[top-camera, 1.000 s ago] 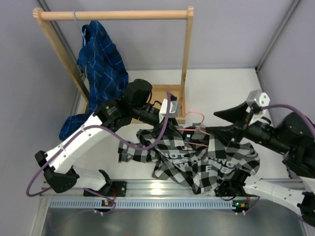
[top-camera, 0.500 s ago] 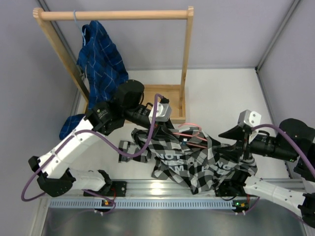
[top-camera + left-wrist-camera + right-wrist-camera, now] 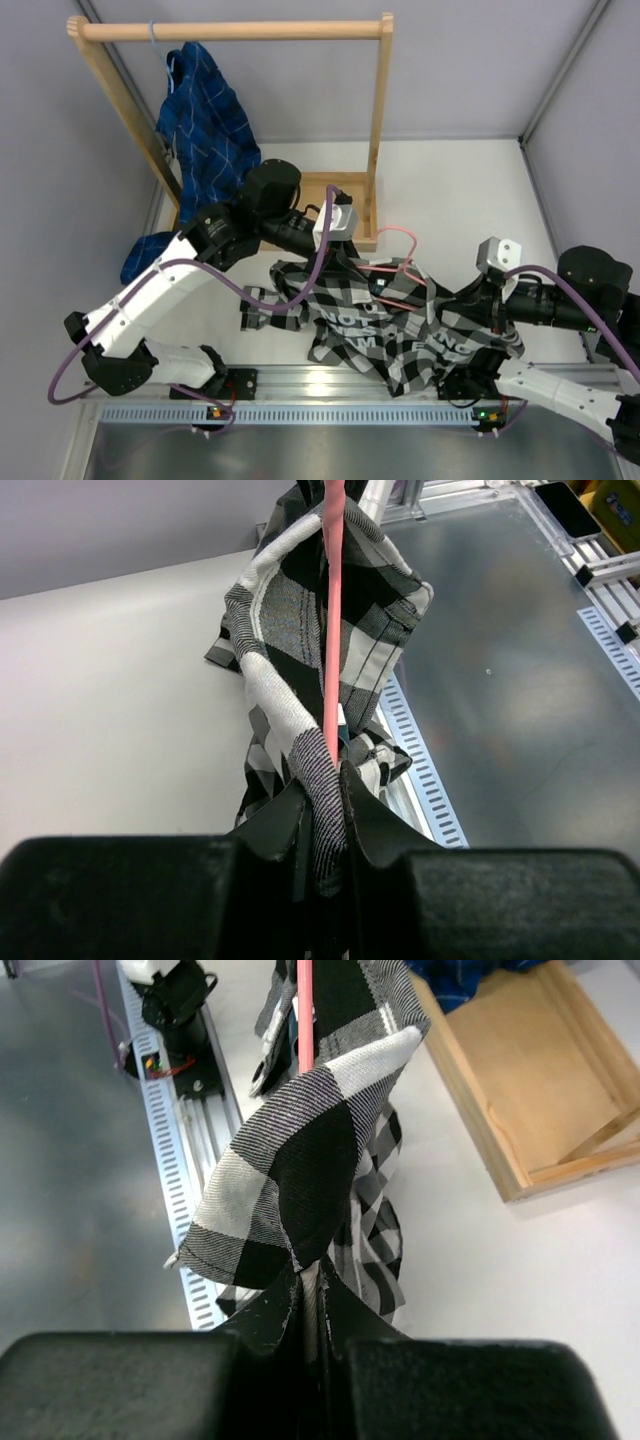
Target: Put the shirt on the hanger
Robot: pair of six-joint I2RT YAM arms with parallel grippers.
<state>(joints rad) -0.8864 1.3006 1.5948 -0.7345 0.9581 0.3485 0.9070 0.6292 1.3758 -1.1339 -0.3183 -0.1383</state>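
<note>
One checked shirt (image 3: 420, 335), one blue shirt (image 3: 205, 125), one pink hanger (image 3: 332, 630) and one wooden rack (image 3: 230, 31).

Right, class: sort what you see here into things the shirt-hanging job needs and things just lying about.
Job: black-and-white checked shirt; pink wire hanger; left hand and right hand, both clamping that shirt.
Lying about: blue plaid shirt; wooden rack it hangs on.

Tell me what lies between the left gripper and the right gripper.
Top view: the shirt spans from left gripper to right gripper, with the hanger among its folds.
</note>
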